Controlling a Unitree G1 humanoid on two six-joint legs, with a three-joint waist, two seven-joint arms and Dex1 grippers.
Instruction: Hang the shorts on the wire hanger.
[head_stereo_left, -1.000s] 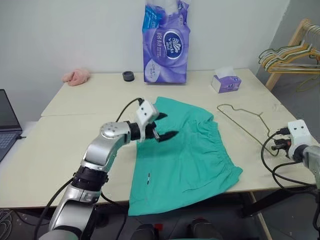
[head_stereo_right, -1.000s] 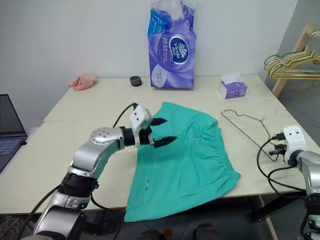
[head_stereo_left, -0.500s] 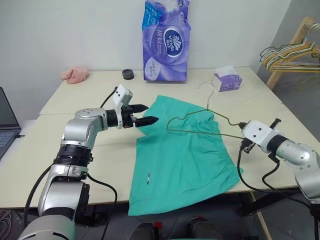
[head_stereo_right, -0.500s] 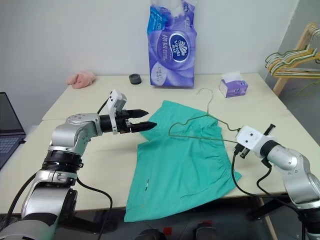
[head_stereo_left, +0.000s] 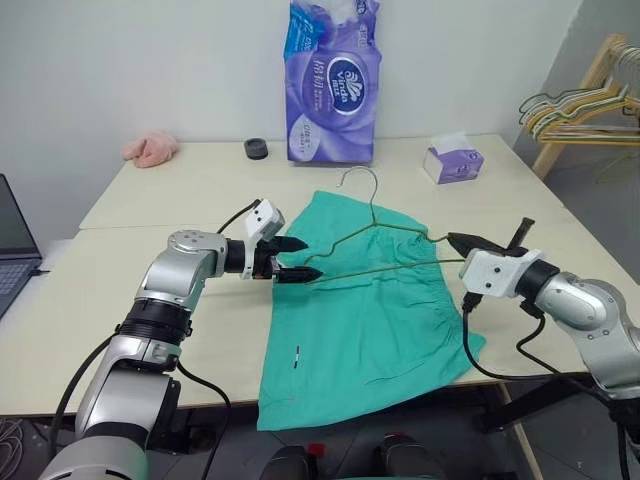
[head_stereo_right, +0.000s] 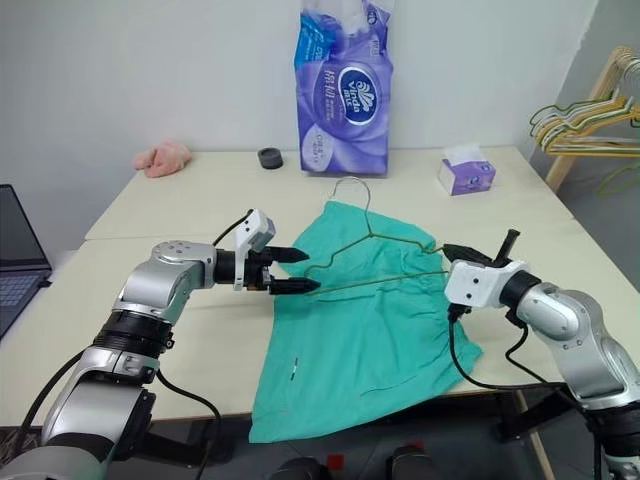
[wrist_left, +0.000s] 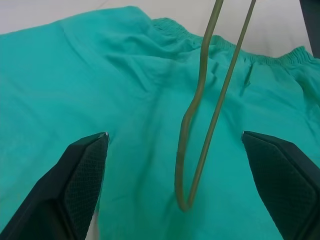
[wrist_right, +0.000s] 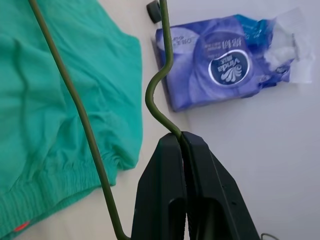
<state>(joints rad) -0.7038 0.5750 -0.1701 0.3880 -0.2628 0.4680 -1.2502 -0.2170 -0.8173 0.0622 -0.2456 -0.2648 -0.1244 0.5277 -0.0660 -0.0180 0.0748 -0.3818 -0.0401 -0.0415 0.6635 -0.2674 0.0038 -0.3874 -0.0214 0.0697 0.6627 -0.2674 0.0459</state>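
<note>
The teal-green shorts (head_stereo_left: 360, 310) lie flat on the table, their lower edge hanging over the front edge. The wire hanger (head_stereo_left: 373, 205) is held up above them with its hook pointing up. My right gripper (wrist_right: 182, 145) is shut on the wire at the hanger's right corner, to the right of the shorts (wrist_right: 60, 90). At the shorts' left edge my left gripper (head_stereo_left: 293, 258) stands open. In the left wrist view the hanger's left corner (wrist_left: 187, 197) hangs between the two fingers (wrist_left: 85, 170) without touching either, just above the cloth.
A purple pack of paper rolls (head_stereo_left: 333, 85), a small black ring (head_stereo_left: 257, 150), a pink cloth lump (head_stereo_left: 152, 150) and a purple tissue box (head_stereo_left: 452, 163) sit along the table's back. A laptop (head_stereo_left: 15, 245) stands far left. A rack of hangers (head_stereo_left: 585, 110) stands off the table, at the right.
The right gripper has lifted the hanger off the table and carried it left over the shorts, turning its hook upward. The left gripper drew back to the shorts' left edge, by the hanger's corner.
</note>
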